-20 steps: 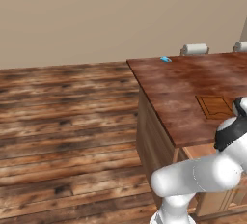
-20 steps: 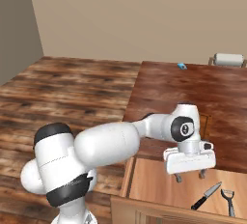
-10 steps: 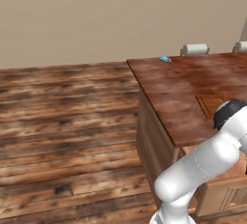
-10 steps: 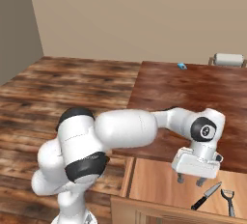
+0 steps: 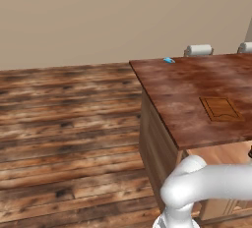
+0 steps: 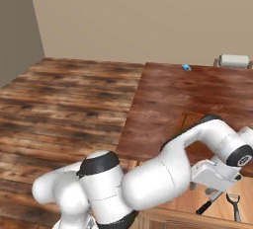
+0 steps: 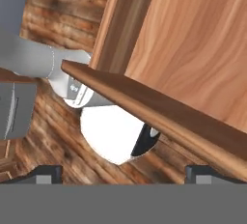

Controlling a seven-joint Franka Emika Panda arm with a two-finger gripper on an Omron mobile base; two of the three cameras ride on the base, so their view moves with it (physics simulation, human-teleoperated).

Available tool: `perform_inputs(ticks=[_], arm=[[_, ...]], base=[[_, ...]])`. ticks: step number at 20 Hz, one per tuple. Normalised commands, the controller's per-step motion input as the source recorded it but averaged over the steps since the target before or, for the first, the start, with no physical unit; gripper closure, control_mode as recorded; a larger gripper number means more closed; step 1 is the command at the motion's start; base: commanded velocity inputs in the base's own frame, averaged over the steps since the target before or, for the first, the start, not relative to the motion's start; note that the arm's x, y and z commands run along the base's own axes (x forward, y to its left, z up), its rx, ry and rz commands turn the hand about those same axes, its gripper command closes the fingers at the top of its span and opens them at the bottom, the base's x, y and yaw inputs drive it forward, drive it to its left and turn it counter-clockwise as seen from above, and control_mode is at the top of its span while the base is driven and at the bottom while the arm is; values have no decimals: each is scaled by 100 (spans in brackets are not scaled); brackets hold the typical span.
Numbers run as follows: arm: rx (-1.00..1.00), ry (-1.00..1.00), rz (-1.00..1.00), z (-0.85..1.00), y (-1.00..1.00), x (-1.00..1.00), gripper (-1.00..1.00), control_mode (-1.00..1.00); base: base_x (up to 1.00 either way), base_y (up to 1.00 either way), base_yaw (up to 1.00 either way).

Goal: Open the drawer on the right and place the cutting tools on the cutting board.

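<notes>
Nearest the base, the drawer (image 6: 217, 208) stands pulled out from the front of the desk (image 6: 163, 109), its pale flat bottom exposed; this step of the task appears complete. Over its open well the gripper (image 6: 213, 191) hangs with its jaws fully apart and nothing between them, a setting consistent with preparing to take a thin object from above. From the hand view, the two dark finger tips (image 7: 46, 173) stand wide at the bottom edge and the camera looks across the drawer's front rim, tan board beyond it and plank floor below, so the hand seems to sit near the front of the drawer rather than squarely over its contents.

Just beyond and below the gripper in the right base view lies the knife (image 6: 203, 206), dark handle toward the drawer front, blade partly hidden by the hand. Beside it rests a second utensil (image 6: 234, 206) with a forked head; it looks like a vegetable peeler.

Farther back on the desk lies the cutting board (image 5: 220, 108), flat and bare, well apart from the drawer. It is the intended destination, reachable by a lift and carry rearward.

At the far edge sit a small blue object (image 5: 169, 60) and a pale roll (image 5: 199, 50).
</notes>
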Motion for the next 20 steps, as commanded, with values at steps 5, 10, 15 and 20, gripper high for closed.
perform_inputs(ticks=[5,10,15,20], arm=[[-8,-14,-25,-14,36,9,-100,-100],[-19,-1,-29,-31,28,18,-100,-100],[-24,0,-27,-46,9,12,-100,-100],[-23,0,-23,-44,0,8,-100,-100]], base=[[0,0,0],[0,0,0],[0,0,0],[0,0,0]])
